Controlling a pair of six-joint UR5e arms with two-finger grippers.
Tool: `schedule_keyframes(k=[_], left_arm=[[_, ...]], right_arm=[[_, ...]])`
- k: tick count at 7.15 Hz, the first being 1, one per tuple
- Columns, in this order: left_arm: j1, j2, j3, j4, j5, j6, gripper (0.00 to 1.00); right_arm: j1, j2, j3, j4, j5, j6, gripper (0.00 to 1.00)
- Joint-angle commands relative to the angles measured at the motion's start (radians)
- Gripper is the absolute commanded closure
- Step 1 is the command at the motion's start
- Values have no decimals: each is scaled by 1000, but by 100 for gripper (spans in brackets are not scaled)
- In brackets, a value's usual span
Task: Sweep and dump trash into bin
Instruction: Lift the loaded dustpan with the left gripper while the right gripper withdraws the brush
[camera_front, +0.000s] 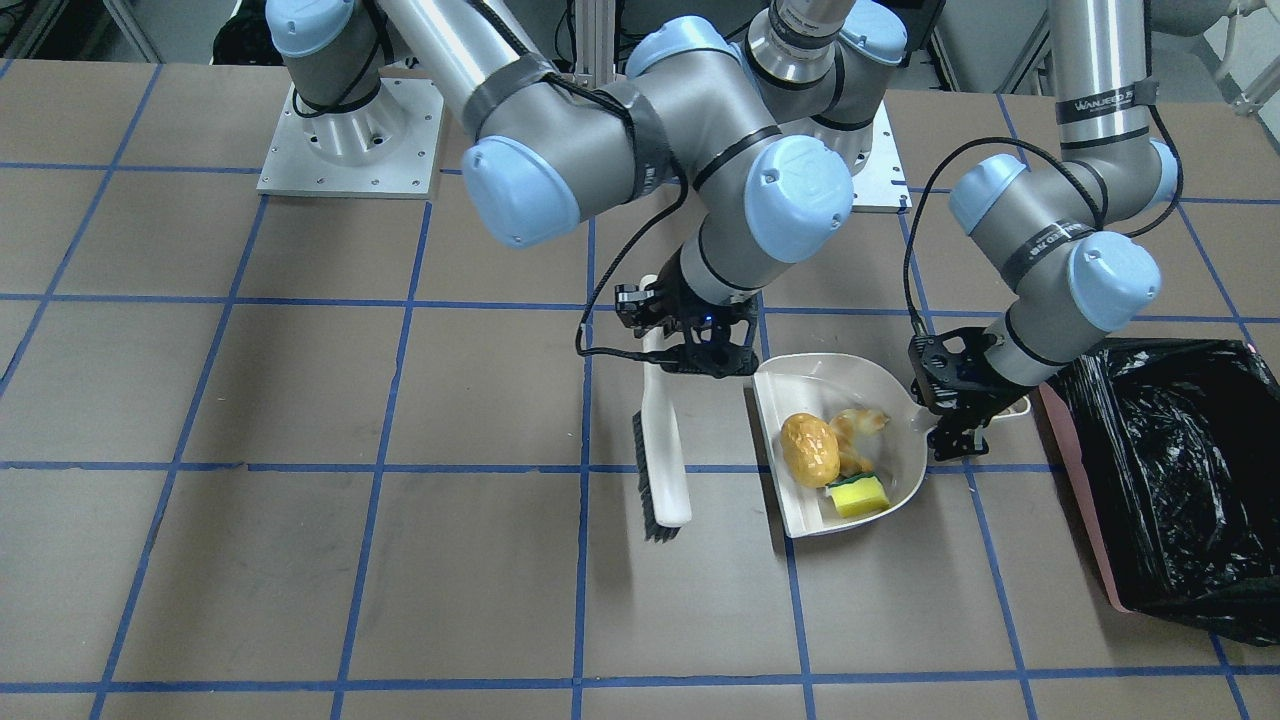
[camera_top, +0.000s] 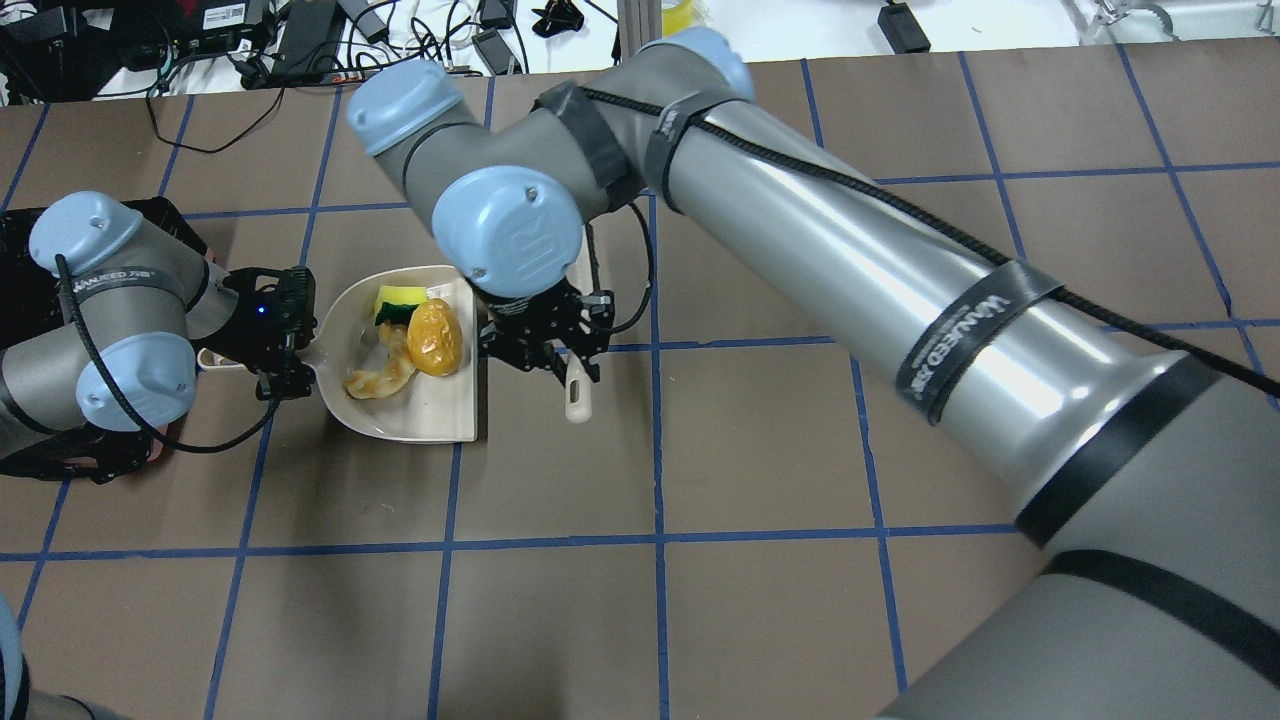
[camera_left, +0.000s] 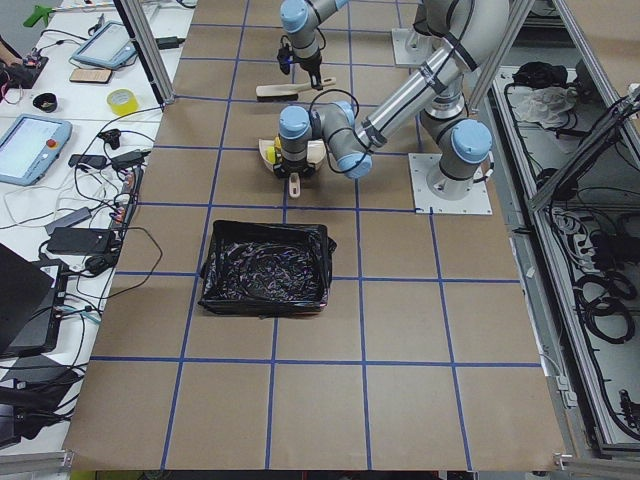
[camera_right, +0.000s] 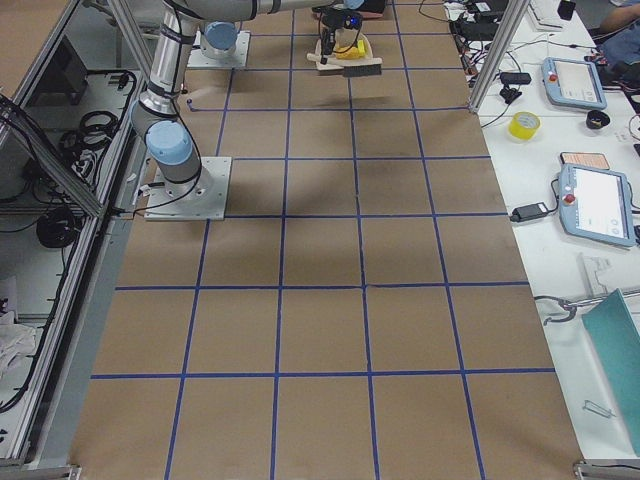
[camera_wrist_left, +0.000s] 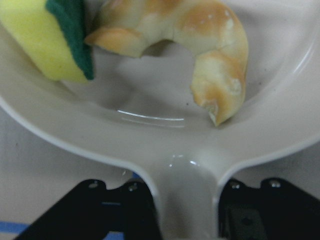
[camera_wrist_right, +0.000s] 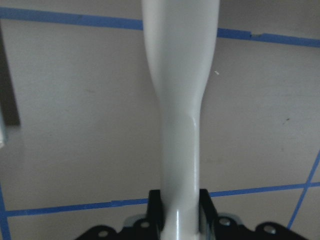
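The white dustpan (camera_front: 810, 390) holds the golden-brown potato lump (camera_front: 808, 450), the tan croissant (camera_front: 858, 428) and the yellow-green sponge (camera_front: 860, 496). My left gripper (camera_front: 955, 432) is shut on the dustpan's handle, which fills the gap between its jaws in the left wrist view (camera_wrist_left: 185, 210). My right gripper (camera_front: 700, 350) is shut on the handle of a white brush (camera_front: 668, 450), just beside the pan's open edge. The right wrist view shows that handle (camera_wrist_right: 182, 100) between its jaws. The pink bin (camera_front: 1170, 470) with its black bag stands close to the left gripper, on the side away from the pan.
The brown table (camera_front: 300, 500) carries a grid of blue tape lines. In the overhead view the right arm (camera_top: 850, 270) stretches across the table and hides the brush head. The arm bases (camera_front: 350, 130) stand at the table's robot side. Benches with tablets and cables (camera_left: 60, 150) lie beyond the table.
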Motion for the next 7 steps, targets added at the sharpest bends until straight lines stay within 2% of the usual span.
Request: schedule_keyframes(k=[1, 2, 3, 4, 5, 7], left_arm=[[112, 15, 75, -148, -75, 19, 100], [146, 28, 165, -280, -74, 16, 100], [195, 30, 297, -433, -71, 16, 100], [241, 30, 412, -557, -68, 10, 100], [284, 29, 497, -622, -56, 10, 100], [410, -7, 565, -621, -25, -7, 100]], right_arm=[[-195, -134, 113, 6, 48, -125, 100], [-278, -202, 177, -3, 53, -206, 100], [-385, -252, 220, -9, 58, -269, 100], [-495, -268, 228, -30, 76, -347, 100], [-594, -258, 235, -41, 73, -416, 100], [-709, -251, 293, -188, 29, -603, 100]])
